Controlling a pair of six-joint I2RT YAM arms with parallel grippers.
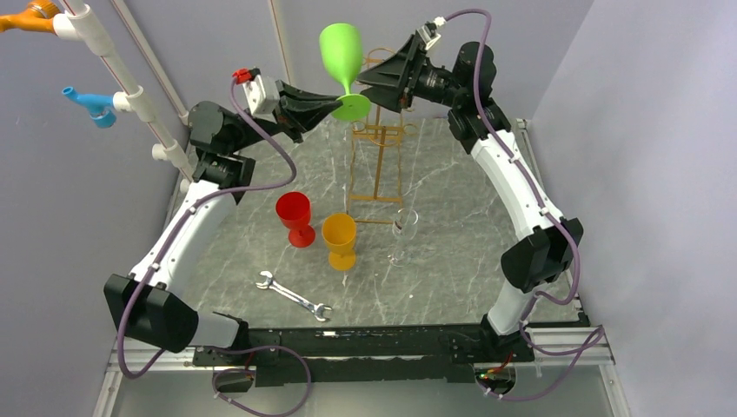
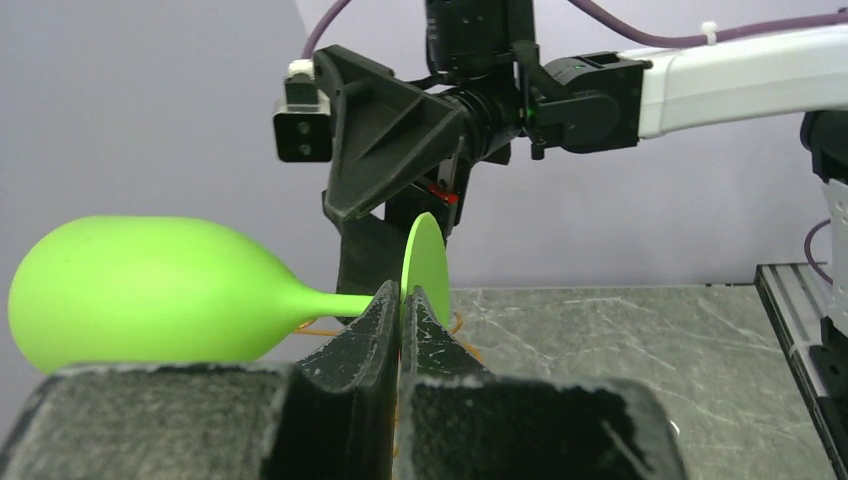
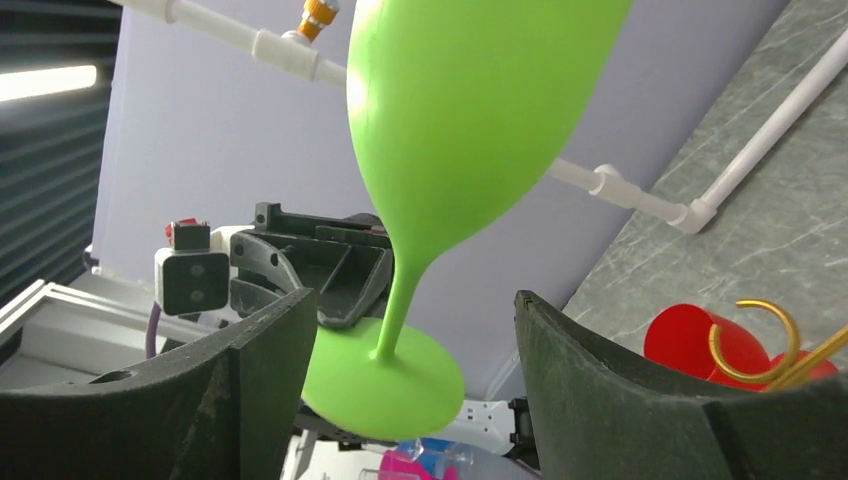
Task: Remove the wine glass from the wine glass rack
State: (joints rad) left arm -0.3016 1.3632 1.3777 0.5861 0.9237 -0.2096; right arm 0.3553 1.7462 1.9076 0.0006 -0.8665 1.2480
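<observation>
**Glass lifted, not yet set down**

The left gripper (image 1: 333, 106) is clamped shut on the edge of the green glass's foot. In the left wrist view the two fingers (image 2: 375, 330) pinch the foot's edge with no gap. The glass is held on its side, high in the air, with its foot level with the arched top of the gold rack (image 1: 377, 165) and just to the rack's left.

In the right wrist view a gold loop (image 3: 762, 330) of the rack sits well to one side of the glass and does not touch it, so I judge the glass to be free of the rack. In the top view the foot overlaps the wire, so contact there cannot be ruled out.

The right gripper (image 1: 375, 82) is spread wide beside the foot and grips nothing.

The main step looks done. What is left, as I read it, is to carry the glass clear of the rack and put it on the table (image 1: 452, 261).
</observation>
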